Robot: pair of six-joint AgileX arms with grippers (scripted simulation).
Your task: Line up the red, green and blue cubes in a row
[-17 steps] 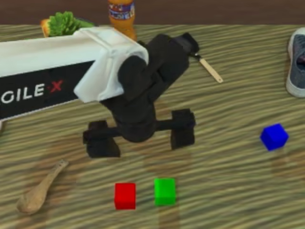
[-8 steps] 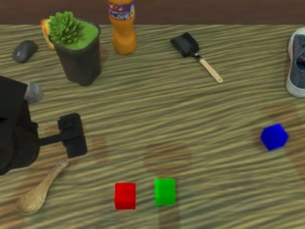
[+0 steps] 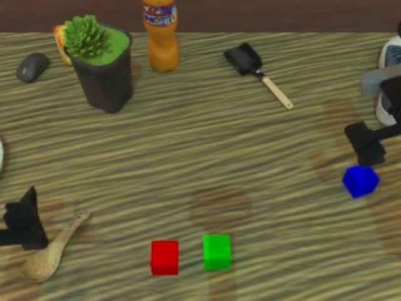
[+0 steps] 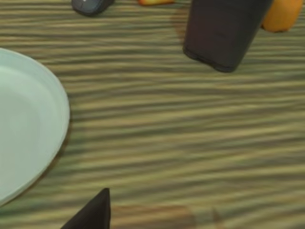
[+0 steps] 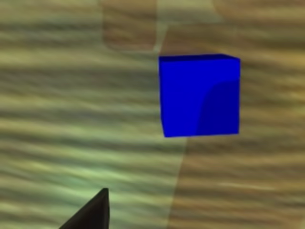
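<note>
While my right pincer [image 3: 369, 145] hangs near the worktop's right edge, just above the blue cube [image 3: 360, 180], only one dark finger shows in the top view, so I cannot tell whether it is released or clenched. That cube lies alone on the striped worktop [image 3: 250, 150], well apart from the other two. In the right wrist view it fills the middle [image 5: 199, 95], resting flat, with a single dark fingertip [image 5: 90, 212] near it and not touching.

Near the front edge, a little left of the middle, the red cube [image 3: 164, 257] and green cube [image 3: 217, 251] sit side by side with a narrow gap between them, red on the left.

My left pincer [image 3: 24, 221] is at the left edge near the front corner, just beside a wooden spoon [image 3: 53, 248]; I cannot tell its state either. The left wrist view shows a white plate [image 4: 24, 129] and the dark plant pot [image 4: 224, 33].
</note>
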